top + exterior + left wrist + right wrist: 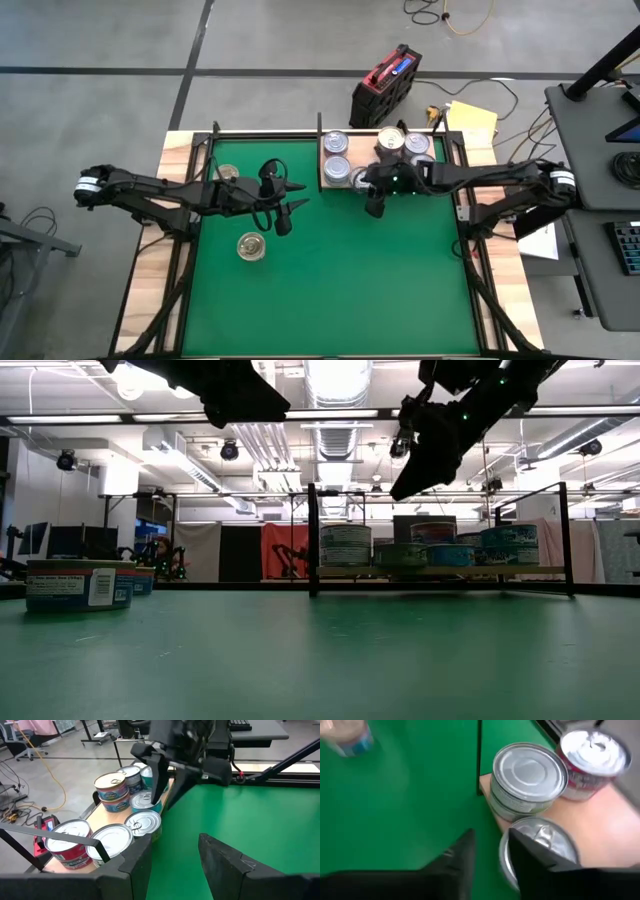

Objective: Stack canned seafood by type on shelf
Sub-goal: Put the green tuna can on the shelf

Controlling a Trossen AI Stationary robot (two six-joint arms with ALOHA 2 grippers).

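Note:
The shelf [447,172], a pale wooden board, lies at the far middle-right of the green mat [330,290]. It carries several canned seafood tins [337,144], some of them stacked [114,790]. Two more tins stand on the mat at the left: one with a gold-toned lid [251,245] and one farther back [228,172]. My right gripper [375,207] hangs open above the shelf's near left corner, over a silver-lidded tin [545,837], with nothing between its fingers. My left gripper [288,210] hovers open and empty over the mat's middle left, pointing toward the shelf.
A thin black frame [312,540] with upright posts stands around the shelf. Wooden table boards [150,290] border the mat. A red-and-black case [385,82] and cables lie on the floor beyond the far edge. The mat's near half is bare green.

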